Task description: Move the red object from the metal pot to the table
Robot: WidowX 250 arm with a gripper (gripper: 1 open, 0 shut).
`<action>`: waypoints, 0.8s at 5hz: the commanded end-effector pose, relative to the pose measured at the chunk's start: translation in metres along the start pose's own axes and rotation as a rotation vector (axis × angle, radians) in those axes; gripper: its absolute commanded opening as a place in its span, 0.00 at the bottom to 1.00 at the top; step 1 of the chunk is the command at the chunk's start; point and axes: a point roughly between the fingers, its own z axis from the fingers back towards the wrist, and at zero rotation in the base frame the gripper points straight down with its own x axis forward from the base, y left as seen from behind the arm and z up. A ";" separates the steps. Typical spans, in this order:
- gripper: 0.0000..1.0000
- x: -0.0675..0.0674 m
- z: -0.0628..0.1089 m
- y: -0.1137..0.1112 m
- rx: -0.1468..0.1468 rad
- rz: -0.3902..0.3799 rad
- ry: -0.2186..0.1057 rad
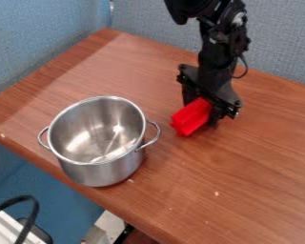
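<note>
Block low over the wood, right of centre

The gripper (206,103) is clamped on the red object (191,118), which slants down-left from its jaws to the table (244,181), well right of the empty metal pot (99,141).

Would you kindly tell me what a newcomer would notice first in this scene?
The bright red block stands out, pinched in the black arm's pincer right of centre, low over the wooden table. Next comes the shiny metal pot at lower left, apparently empty, near the table's front edge.
</note>
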 end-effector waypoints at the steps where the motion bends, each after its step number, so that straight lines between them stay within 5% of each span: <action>1: 0.00 0.008 0.008 0.009 -0.004 0.012 -0.027; 2: 1.00 0.007 0.007 0.008 -0.016 0.008 -0.017; 4: 1.00 0.004 0.003 0.007 -0.045 0.009 0.006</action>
